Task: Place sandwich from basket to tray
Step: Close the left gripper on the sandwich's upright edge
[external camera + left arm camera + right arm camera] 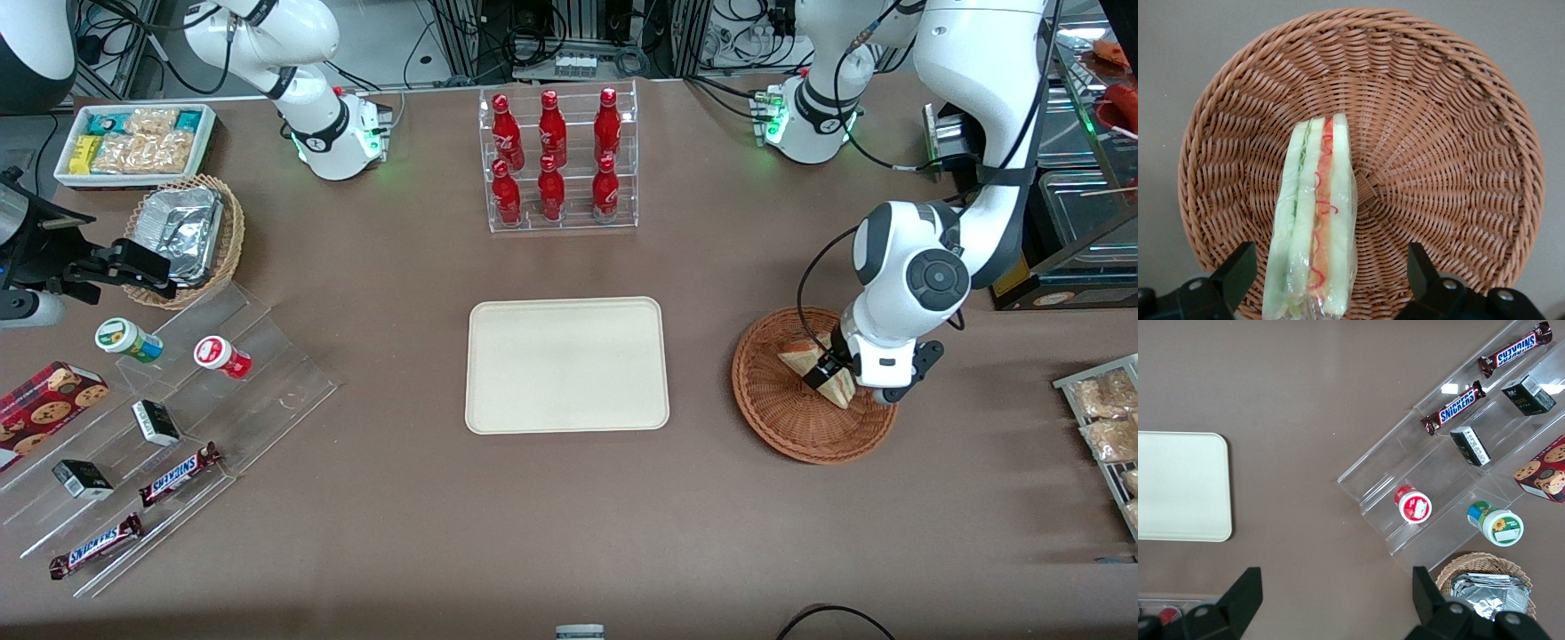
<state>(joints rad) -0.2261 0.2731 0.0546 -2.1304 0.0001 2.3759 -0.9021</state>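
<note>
The sandwich (1315,220), a clear-wrapped wedge of pale bread with orange-red and green layers, stands on edge in the reddish-brown woven basket (1438,133). My left gripper (1329,273) is above the basket and open. One black finger (1238,273) shows on each side of the sandwich, with a gap to the bread on both sides. From the front, the gripper (831,373) is above the sandwich (800,358) inside the basket (773,418). The cream tray (566,364) lies bare beside the basket, toward the parked arm's end.
A clear rack of red bottles (557,160) stands farther from the front camera than the tray. A stepped acrylic display (160,427) with snacks, a tan foil basket (187,236) and a white snack box (133,142) sit at the parked arm's end. Packets (1102,409) lie near the basket.
</note>
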